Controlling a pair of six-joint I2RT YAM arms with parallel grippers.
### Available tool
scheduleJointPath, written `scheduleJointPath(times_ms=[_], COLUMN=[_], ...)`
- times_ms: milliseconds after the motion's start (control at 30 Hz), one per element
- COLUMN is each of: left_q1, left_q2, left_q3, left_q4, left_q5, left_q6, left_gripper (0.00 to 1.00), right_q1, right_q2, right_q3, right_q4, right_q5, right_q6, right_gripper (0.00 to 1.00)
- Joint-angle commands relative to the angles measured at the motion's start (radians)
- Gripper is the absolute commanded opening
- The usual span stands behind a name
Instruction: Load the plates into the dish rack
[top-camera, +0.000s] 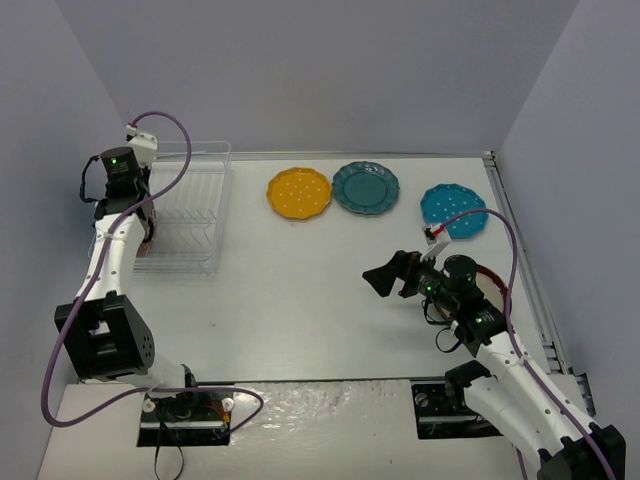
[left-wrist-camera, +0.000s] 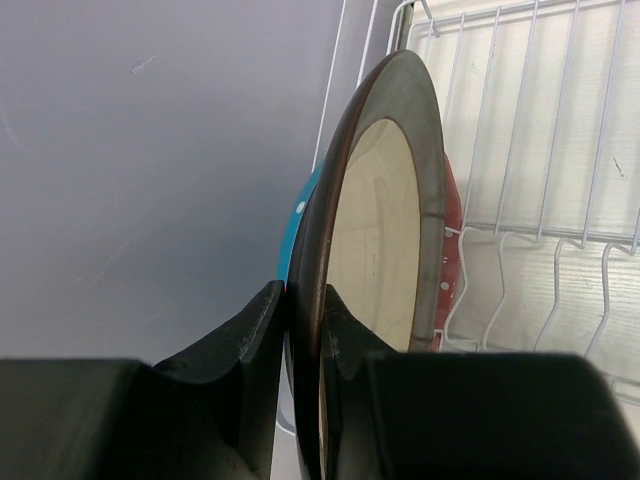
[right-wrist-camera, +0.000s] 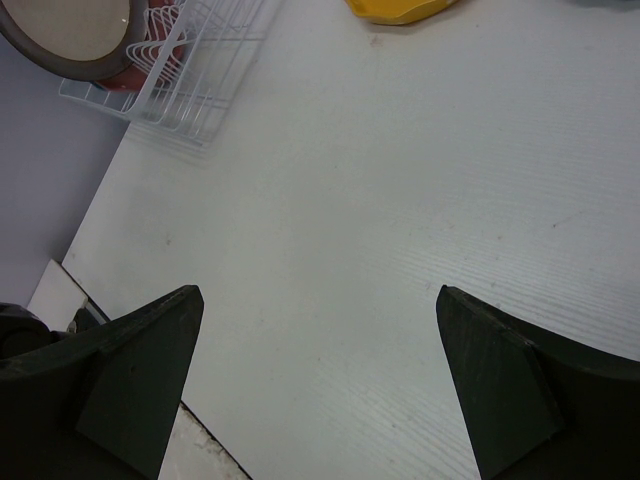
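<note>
**Left claw pinches cream plate at the rack's end**

The left claw (left-wrist-camera: 300, 295) is closed tight on the rim of the cream plate (left-wrist-camera: 380, 230), one finger on each face. The plate stands on edge, dark rim up, at the left end of the rack (left-wrist-camera: 560, 120). Whether its lower edge sits between the tines is hidden behind the fingers, so I cannot tell.

Tucked against the plate's back, a blue plate (left-wrist-camera: 300, 215) shows a sliver of dotted rim. On the other side a red plate (left-wrist-camera: 452, 230) peeks out, right up against the white wires.

Over on the right, the right claw (right-wrist-camera: 318, 295) is spread wide and holds nothing, only bare table (right-wrist-camera: 380, 200) between its fingers. From above it hangs over open table, well apart from the rack.

Along the far side of the table three plates lie flat in a row: the yellow plate (top-camera: 299, 193), the teal plate (top-camera: 365, 187) just beside it, and further right a second blue plate (top-camera: 453, 210), nearest the right claw. All three are well apart from the rack at far left.
</note>
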Motion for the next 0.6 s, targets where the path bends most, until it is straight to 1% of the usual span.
scheduleJointPath(times_ms=[0,200,267,400,500,533,567], left_q1=[0.008,0.008,0.007,0.01,0.01,0.009,0.009], left_q2=[-0.038,-0.004,0.001,0.004,0.005,0.003,0.002], left_q3=[0.016,-0.032,-0.044,-0.056,-0.073,-0.082,-0.088], left_q4=[0.218,0.256,0.274,0.294,0.313,0.319,0.324], left_q5=[-0.014,-0.017,-0.021,-0.038,-0.052,-0.054,-0.056], left_q6=[0.014,-0.001,-0.003,-0.003,-0.005,-0.007,-0.012], left_gripper=[0.0,0.0,0.02,0.19,0.36,0.39,0.46], right_q1=[0.002,0.002,0.002,0.002,0.002,0.001,0.001], right_q2=[0.013,0.013,0.014,0.016,0.011,0.01,0.01], right_q3=[0.026,0.025,0.025,0.027,0.029,0.028,0.03], right_q4=[0.057,0.054,0.054,0.053,0.049,0.047,0.044], right_q5=[0.003,0.0,0.001,0.004,0.012,0.014,0.018], right_q6=[-0.011,-0.011,-0.013,-0.014,-0.016,-0.016,-0.017], right_gripper=[1.0,1.0,1.0,1.0,1.0,1.0,1.0])
